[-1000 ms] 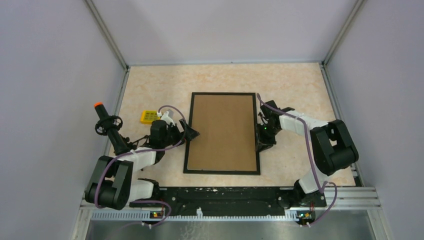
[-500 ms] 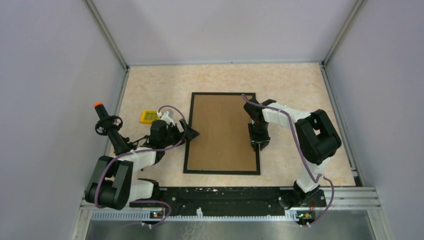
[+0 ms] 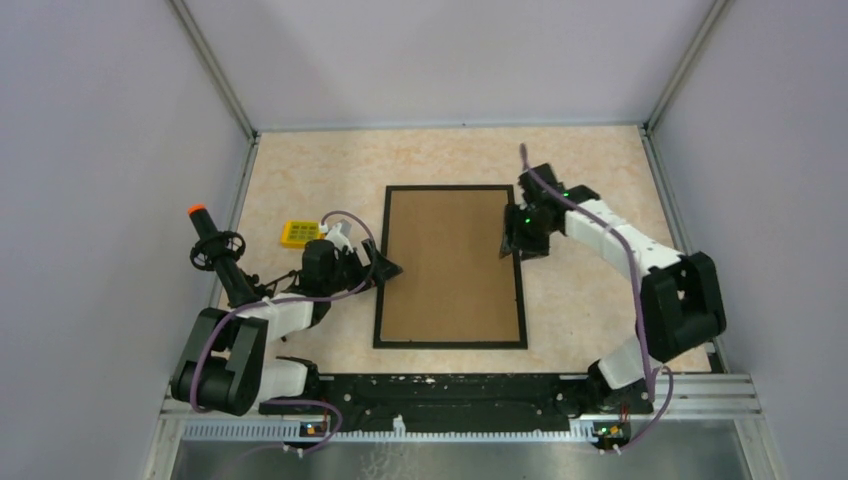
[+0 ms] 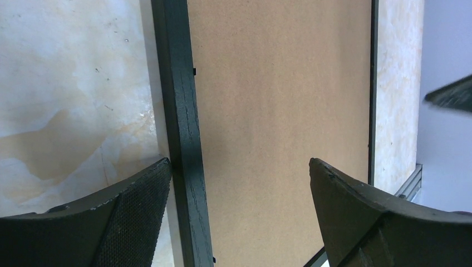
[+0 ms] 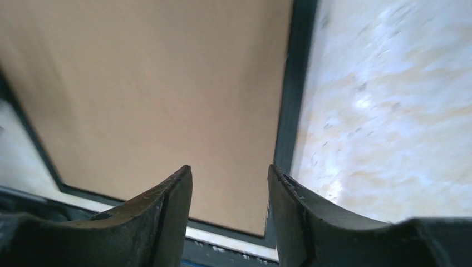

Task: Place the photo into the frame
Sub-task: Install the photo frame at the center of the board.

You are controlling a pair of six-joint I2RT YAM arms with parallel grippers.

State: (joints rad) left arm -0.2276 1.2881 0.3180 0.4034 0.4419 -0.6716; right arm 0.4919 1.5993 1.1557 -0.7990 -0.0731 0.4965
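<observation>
Brightly, evenly lit from above; sharp overhead. Motion-blurred at the right wrist, smearing the thin black rectangular frame [image 5: 295, 83] and beige marbled tabletop [image 5: 389, 111].

The left arm [image 3: 285, 312] lay low by the worktop's [image 3: 430, 155] left edge, left fingers [image 4: 131, 208] spread wide and empty. The right arm [image 3: 600, 225] reached forward along the right side, wrist tipped down, right fingers [image 5: 167, 206] parted, holding nothing.

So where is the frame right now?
In the top view the frame lies flat in the middle of the table, cardboard sheet inside, between the left gripper at its left edge and the right gripper over its right edge.
</observation>
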